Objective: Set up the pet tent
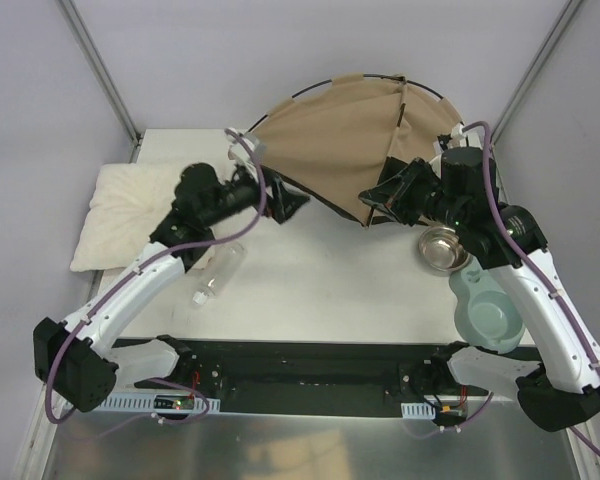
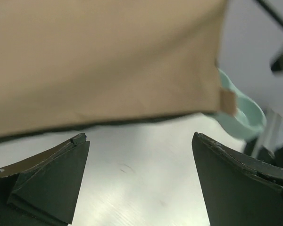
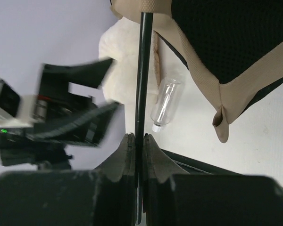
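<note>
The pet tent is tan fabric with black lining, held up at the back of the table and bowed by thin black poles. My right gripper is shut on a black tent pole at the tent's right lower corner. My left gripper is open and empty just below the tent's left lower edge. In the left wrist view the tan fabric hangs above my open fingers, with a small brown label patch at its corner. The black mesh lining shows in the right wrist view.
A cream fluffy pillow lies at the left. A clear plastic bottle lies on the table in front of the left arm. A steel bowl and a mint green double dish sit at the right.
</note>
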You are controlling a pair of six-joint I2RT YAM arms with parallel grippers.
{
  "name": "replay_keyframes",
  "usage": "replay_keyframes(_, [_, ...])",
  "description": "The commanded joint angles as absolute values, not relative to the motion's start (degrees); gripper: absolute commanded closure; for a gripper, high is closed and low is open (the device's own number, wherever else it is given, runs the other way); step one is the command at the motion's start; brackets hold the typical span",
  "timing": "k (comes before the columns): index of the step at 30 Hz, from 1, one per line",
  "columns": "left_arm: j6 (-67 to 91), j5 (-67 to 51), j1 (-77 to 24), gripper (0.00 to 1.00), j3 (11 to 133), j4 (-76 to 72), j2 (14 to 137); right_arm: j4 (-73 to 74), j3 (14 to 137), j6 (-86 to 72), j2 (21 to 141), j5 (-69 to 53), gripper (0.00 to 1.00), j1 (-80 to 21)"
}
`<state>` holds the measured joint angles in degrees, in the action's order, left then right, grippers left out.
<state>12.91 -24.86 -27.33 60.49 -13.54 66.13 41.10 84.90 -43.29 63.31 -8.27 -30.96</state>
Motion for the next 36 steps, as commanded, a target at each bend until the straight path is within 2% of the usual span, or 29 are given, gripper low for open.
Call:
replay_keyframes(1, [12.30,-22.95,-36.02,0.08,55.20,-20.73,65.47,36.39,88.59,-47.54,65.39,-6.68,1.00,-31.03])
replay_keyframes(6, [17.31,-18.91,-39.19,0.13,52.22,-30.39,69.43,34.55,87.54,-51.58,66.01,-5.54,1.00,-31.02])
replay_keyframes(15, [9.32,-9.94,-45.87,0.14,49.39,-48.33,79.35,31.12,87.54,-57.21,66.80,-4.13,1.00,-31.02])
replay_keyframes(30, [4.04,3.77,-52.82,0.19,52.91,-57.30,86.39,29.18,89.74,-60.38,69.43,-2.20,1.00,-30.94])
replay_keyframes(36, [4.57,8.78,-54.31,0.28,54.05,-59.68,88.50,28.92,89.39,-60.64,69.96,-1.93,1.00,-30.94])
